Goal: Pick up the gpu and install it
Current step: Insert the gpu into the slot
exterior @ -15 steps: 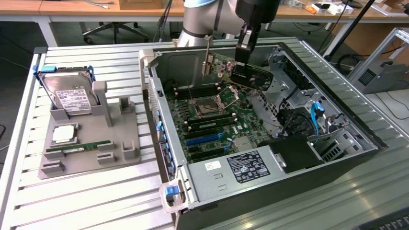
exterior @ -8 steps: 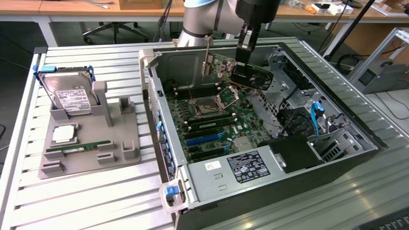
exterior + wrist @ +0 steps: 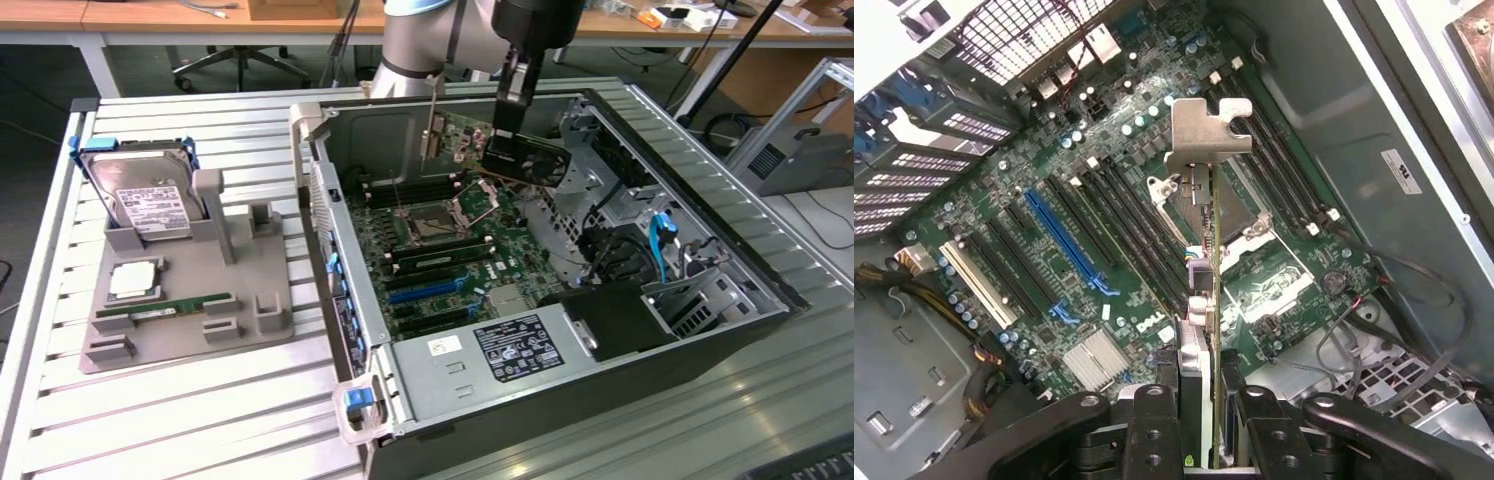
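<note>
Grips the gpu [image 3: 525, 160] firmly in the clenched pincer [image 3: 513, 122], above the motherboard [image 3: 441, 240] inside the open computer case [image 3: 315, 200] (metal bracket [image 3: 1204, 130] at its far end). Needs the card upright and square with an expansion slot [image 3: 1059, 245].

Lab: slatted workbench [image 3: 174, 420], desks [image 3: 134, 15]

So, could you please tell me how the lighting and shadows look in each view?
Exterior view: soft, even light on the slatted table, while the open computer case is dimmer inside, darkest toward the exterior view's right. Wrist view: the gpu, gripped by the end effector, has a bright sheen on its metal end, and the motherboard is evenly lit.
</note>
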You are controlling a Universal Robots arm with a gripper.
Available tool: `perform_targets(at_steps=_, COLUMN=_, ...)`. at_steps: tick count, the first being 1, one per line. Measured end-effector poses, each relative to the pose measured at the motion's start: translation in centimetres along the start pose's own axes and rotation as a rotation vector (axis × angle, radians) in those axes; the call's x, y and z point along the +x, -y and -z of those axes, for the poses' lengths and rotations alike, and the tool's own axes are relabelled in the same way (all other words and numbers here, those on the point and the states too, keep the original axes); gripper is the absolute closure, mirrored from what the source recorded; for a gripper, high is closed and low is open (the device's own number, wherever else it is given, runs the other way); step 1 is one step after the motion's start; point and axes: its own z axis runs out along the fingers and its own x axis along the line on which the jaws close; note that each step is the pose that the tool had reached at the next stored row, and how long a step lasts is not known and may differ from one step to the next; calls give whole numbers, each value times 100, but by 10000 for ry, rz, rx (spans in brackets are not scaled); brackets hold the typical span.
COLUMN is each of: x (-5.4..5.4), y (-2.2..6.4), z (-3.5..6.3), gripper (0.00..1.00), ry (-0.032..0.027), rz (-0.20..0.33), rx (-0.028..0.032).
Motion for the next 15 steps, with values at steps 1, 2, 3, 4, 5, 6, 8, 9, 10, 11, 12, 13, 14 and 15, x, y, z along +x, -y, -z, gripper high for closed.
perform_targets(at_steps=1, x=0, y=0, z=0, gripper=73, ry=6, rz=68, rx=-1)
perform_targets(at_steps=2, x=0, y=0, z=0, gripper=73, ry=10, rz=137, rx=-2)
perform_targets(at_steps=3, x=0, y=0, z=0, gripper=73, ry=18, rz=236, rx=-3)
perform_targets(at_steps=4, x=0, y=0, z=-1, gripper=73, ry=25, rz=327, rx=-5)
perform_targets(at_steps=5, x=0, y=0, z=0, gripper=73, ry=28, rz=372, rx=-6)
perform_targets(at_steps=6, x=0, y=0, z=0, gripper=73, ry=33, rz=449, rx=-6)
perform_targets(at_steps=8, x=0, y=0, z=0, gripper=73, ry=48, rz=655, rx=-9)
perform_targets(at_steps=9, x=0, y=0, z=0, gripper=73, ry=56, rz=760, rx=-11)
perform_targets(at_steps=10, x=0, y=0, z=0, gripper=73, ry=61, rz=827, rx=-11)
perform_targets(at_steps=11, x=0, y=0, z=0, gripper=73, ry=65, rz=888, rx=-12)
perform_targets(at_steps=12, x=0, y=0, z=0, gripper=73, ry=67, rz=907, rx=-13)
perform_targets(at_steps=13, x=0, y=0, z=0, gripper=73, ry=68, rz=923, rx=-13)
perform_targets(at_steps=14, x=0, y=0, z=0, gripper=73, ry=70, rz=941, rx=-13)
perform_targets(at_steps=15, x=0, y=0, z=0, gripper=73, ry=70, rz=960, rx=-13)
